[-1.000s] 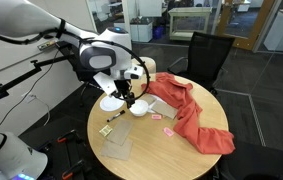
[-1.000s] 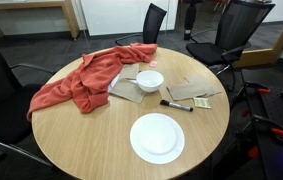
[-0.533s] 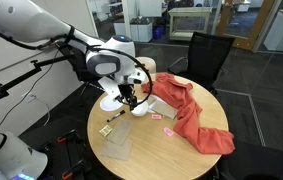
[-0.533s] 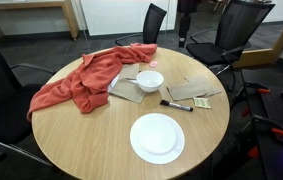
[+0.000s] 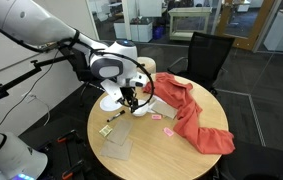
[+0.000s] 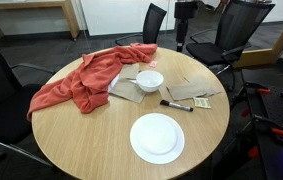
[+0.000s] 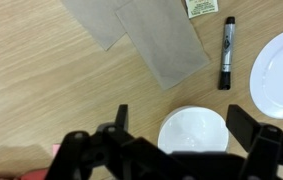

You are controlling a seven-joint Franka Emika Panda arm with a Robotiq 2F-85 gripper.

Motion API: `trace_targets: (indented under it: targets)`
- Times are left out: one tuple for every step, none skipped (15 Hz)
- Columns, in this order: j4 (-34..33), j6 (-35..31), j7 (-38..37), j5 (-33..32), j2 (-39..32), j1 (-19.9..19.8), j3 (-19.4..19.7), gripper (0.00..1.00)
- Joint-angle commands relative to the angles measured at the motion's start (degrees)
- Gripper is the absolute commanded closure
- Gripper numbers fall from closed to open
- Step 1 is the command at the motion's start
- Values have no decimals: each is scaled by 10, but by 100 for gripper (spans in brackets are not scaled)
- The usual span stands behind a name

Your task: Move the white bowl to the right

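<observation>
The white bowl [image 7: 193, 133] is small, round and empty. It stands on the round wooden table next to the red cloth in both exterior views [image 6: 150, 79] [image 5: 139, 110]. My gripper [image 7: 184, 125] is open and hangs above the bowl. In the wrist view the bowl lies between its two dark fingers [image 7: 121, 118], and nothing is held. In an exterior view the gripper [image 5: 129, 97] is well above the table.
A wide flat white plate [image 6: 157, 138] [image 7: 281, 70] lies near the bowl, with a black marker [image 6: 176, 104] [image 7: 225, 52] between them. Brown paper sheets [image 7: 146, 35] and a small card [image 7: 201, 6] lie nearby. A red cloth [image 6: 81, 80] [image 5: 191, 115] covers one side of the table. Office chairs ring the table.
The arm has come down a little towards the bowl, and the gripper now shows at the top of an exterior view. The bowl and the other things have not moved.
</observation>
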State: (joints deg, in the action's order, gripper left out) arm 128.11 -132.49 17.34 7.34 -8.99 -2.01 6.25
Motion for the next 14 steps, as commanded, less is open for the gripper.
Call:
trace_targets:
  targets:
    - [-26,-32,-27,-11,-42,-10,-15,0]
    - [-29,-42,-30,-11,-50,-11,-16,0]
    - [-33,-52,-31,-11,-59,-12,-18,0]
    - [-35,-61,-33,-12,-65,-13,-19,0]
    - [-38,-70,-33,-10,-74,-15,-20,0]
    - [-41,-76,-32,-9,-81,-17,-21,0]
    - [-45,-80,-34,-10,-88,-18,-22,0]
    - [-50,-81,-35,-10,-95,-20,-24,0]
    - [-53,-83,-36,-10,-102,-21,-25,0]
    - [-59,-81,-36,-9,-110,-23,-26,0]
    - [-64,-81,-34,-7,-117,-25,-28,0]
    - [-68,-80,-32,-6,-124,-27,-30,0]
    - [-73,-80,-33,-7,-130,-28,-31,0]
    - [-78,-80,-32,-6,-137,-29,-33,0]
